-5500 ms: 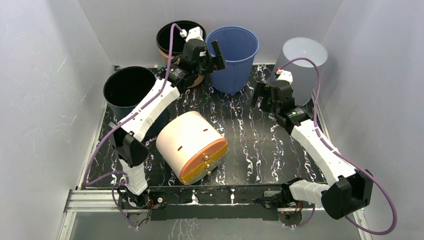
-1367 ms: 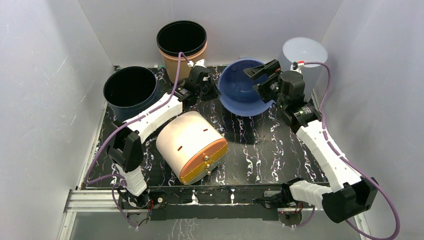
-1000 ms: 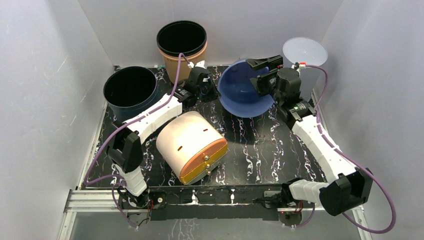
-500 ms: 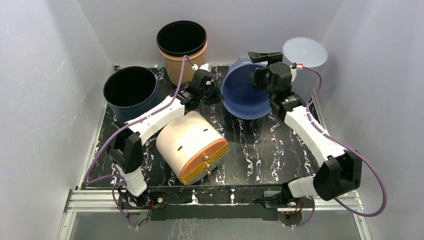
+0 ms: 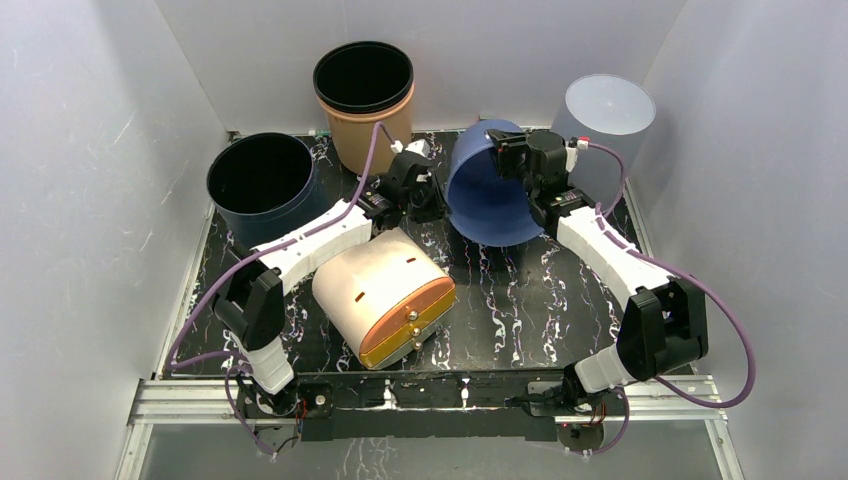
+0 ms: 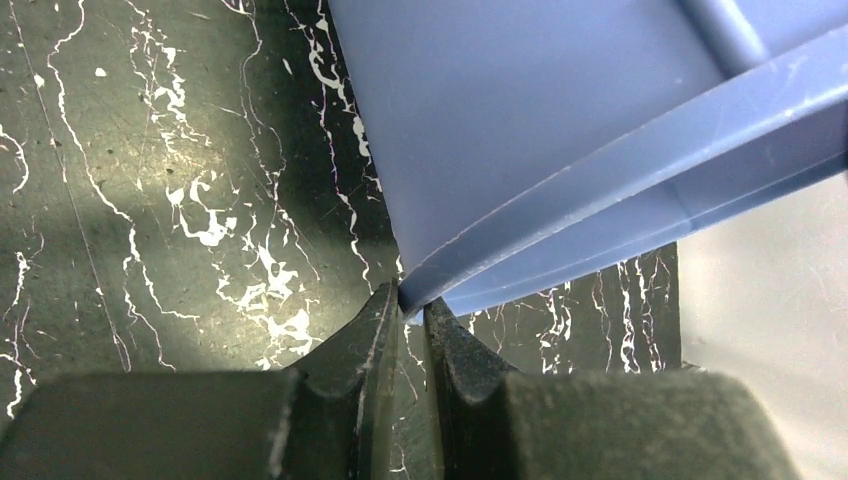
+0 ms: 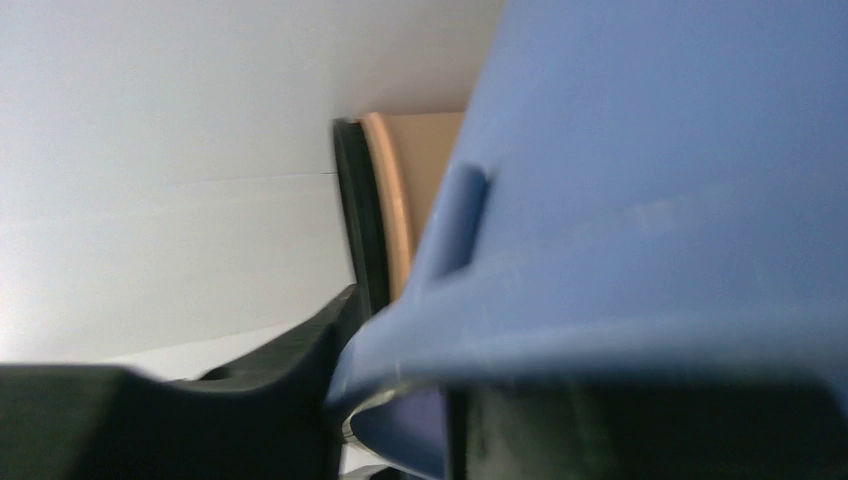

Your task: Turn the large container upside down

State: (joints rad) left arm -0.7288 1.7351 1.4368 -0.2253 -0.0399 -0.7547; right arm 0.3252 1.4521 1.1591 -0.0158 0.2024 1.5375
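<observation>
While the black, white-veined table (image 5: 520,300) fills most of the overhead view, the blue container (image 5: 495,200) is at its back centre, between the two arms. It is tipped well off upright, roughly onto its side; whether its lower edge touches the table cannot be told. A cream box (image 5: 385,290) with an orange end face lies towards the front, left of centre, apart from the blue container. A dark bucket (image 5: 262,175) stands upright at the back left. A tan bucket (image 5: 363,85) with a black rim stands upright against the back wall. A translucent tub (image 5: 605,110) stands in the back right corner, just behind the right arm's wrist.

The left gripper (image 6: 412,300) is on the container's left side, well above the table. Its fingers are nearly together and pinch the edge of the blue rim between their tips. The right gripper (image 5: 505,140) is at the upper part of the rim. In its wrist view a dark finger sits on each side of the blue rim, clamping it, and the tan bucket shows beyond
</observation>
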